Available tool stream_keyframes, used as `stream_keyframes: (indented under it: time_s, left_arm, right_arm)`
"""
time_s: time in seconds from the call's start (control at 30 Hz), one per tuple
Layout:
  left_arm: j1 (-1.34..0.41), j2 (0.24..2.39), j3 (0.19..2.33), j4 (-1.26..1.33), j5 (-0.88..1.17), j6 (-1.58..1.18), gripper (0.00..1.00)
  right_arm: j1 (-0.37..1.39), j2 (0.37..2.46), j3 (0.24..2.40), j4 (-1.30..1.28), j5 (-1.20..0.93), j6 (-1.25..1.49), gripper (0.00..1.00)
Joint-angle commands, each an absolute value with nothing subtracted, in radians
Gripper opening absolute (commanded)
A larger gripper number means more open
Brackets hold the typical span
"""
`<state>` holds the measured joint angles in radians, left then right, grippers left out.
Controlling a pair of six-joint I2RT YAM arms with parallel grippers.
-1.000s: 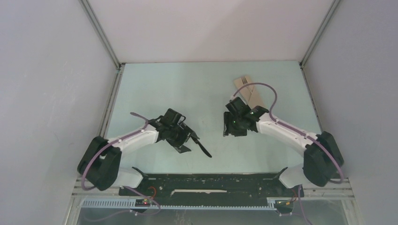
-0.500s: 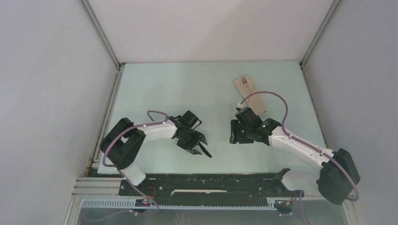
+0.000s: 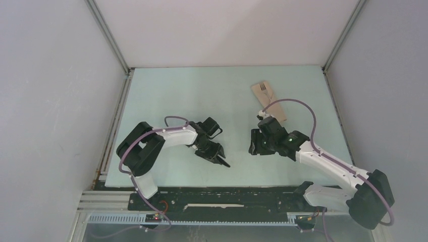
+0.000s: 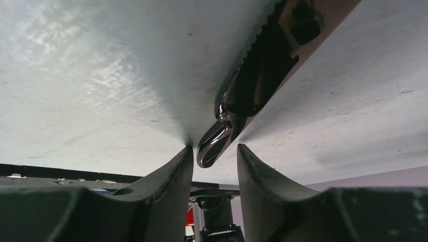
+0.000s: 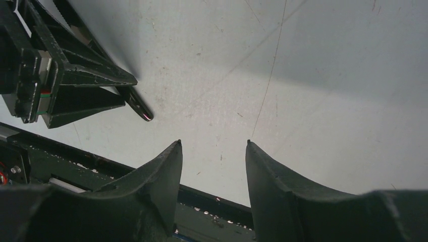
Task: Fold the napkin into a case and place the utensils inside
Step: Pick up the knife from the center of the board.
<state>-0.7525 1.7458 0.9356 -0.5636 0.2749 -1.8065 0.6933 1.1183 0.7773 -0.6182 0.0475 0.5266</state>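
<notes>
We see the main risk in how the left gripper (image 4: pixel 214 156) meets the knife (image 4: pixel 257 75). Its jaws stand on either side of the knife near one end, low against the table (image 3: pixel 202 96). The wrist view shows a clear gap there, so we can tell that the fingers are not pinching it but merely flanking it. A hold that close to the end would, we judge, let the long free part droop or swing on the lift. The slim, smooth handle could also twist out if the fingers catch only its edge. Because the knife lies flat, fingers set too high might skate over it, and fingers set too low might scrape the table and flick it aside. The case (image 3: pixel 275 98) lies well apart, toward the far right of the table, with the fork (image 3: pixel 263 88) poking out of its far end. The right gripper (image 5: pixel 213 146) sits between the two, spread wide over bare table with nothing in it. We expect trouble on the way across: the left arm has to pass or reach around the right one, so a bump is possible. Nothing pins the soft cloth down, so a knife pushed at the opening could crumple the case, shove it along, or nudge the fork out. The right arm's cable also arches over the case and may snag.
</notes>
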Motion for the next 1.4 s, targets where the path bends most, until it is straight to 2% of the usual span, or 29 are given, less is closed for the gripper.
stream_keyframes:
  time_s: [0.0,0.1,0.23,0.33,0.43,0.57,0.7,0.93,1.37]
  left_arm:
    - [-0.760,1.816,0.947,-0.722,0.134,-1.791,0.42]
    - [-0.759,1.840,0.969,-0.782,0.111,-1.753,0.36]
    - [-0.756,1.867,0.960,-0.799,0.115,-1.685,0.09]
    - [-0.755,1.844,0.954,-0.832,0.085,-1.611,0.00]
    - [-0.755,1.793,0.960,-0.863,0.033,-1.545,0.00]
    - [-0.754,1.714,0.989,-0.884,-0.029,-1.447,0.00]
    - [-0.753,1.675,0.985,-0.877,0.016,-1.353,0.00]
    - [-0.756,1.602,0.945,-0.856,0.047,-1.279,0.00]
    - [-0.756,1.485,0.935,-0.892,0.053,-1.247,0.00]
  right_arm:
    - [0.689,1.084,0.775,-0.611,0.068,0.509,0.57]
    - [0.690,1.095,0.775,-0.608,0.065,0.514,0.57]
    - [0.691,1.122,0.775,-0.603,0.066,0.536,0.58]
    - [0.683,1.145,0.774,-0.581,0.038,0.561,0.61]
    - [0.677,1.172,0.771,-0.536,0.011,0.588,0.63]
    - [0.612,1.221,0.752,-0.395,-0.163,0.658,0.67]
    - [0.565,1.300,0.727,-0.192,-0.381,0.749,0.68]
    - [0.558,1.547,0.731,0.202,-0.616,0.909,0.70]
    - [0.672,1.843,0.847,0.424,-0.710,1.043,0.69]
